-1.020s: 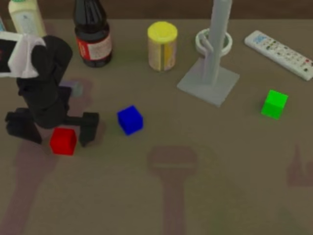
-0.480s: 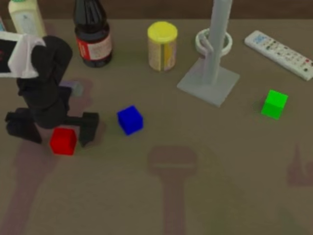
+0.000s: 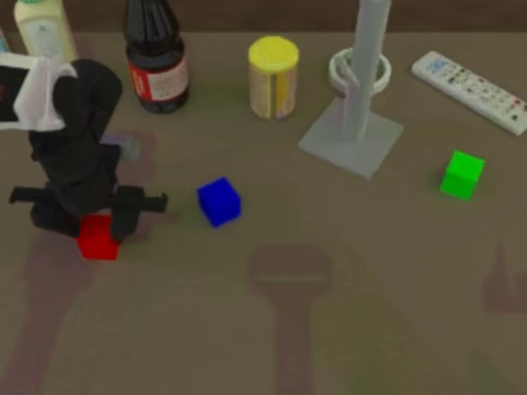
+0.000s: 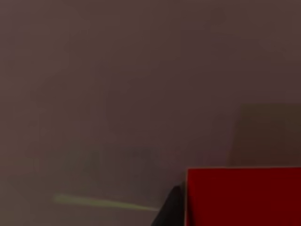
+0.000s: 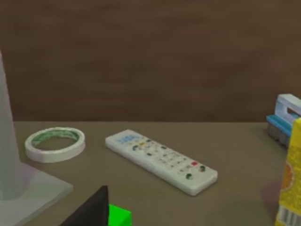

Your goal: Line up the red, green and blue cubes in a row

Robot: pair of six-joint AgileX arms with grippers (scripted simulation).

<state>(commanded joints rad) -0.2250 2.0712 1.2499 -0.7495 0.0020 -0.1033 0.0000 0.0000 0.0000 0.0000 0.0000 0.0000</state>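
The left tool (image 3: pixel 85 218) appears clenched on the red cube (image 3: pixel 97 237) between its fingers; the blue cube (image 3: pixel 219 202) lies just right of it, the green cube (image 3: pixel 461 174) far right on the worktop (image 3: pixel 346 321)

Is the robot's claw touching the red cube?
Touching. In the top view, the left claw has its dark fingers pressed against both sides of the red cube, with no gap visible.
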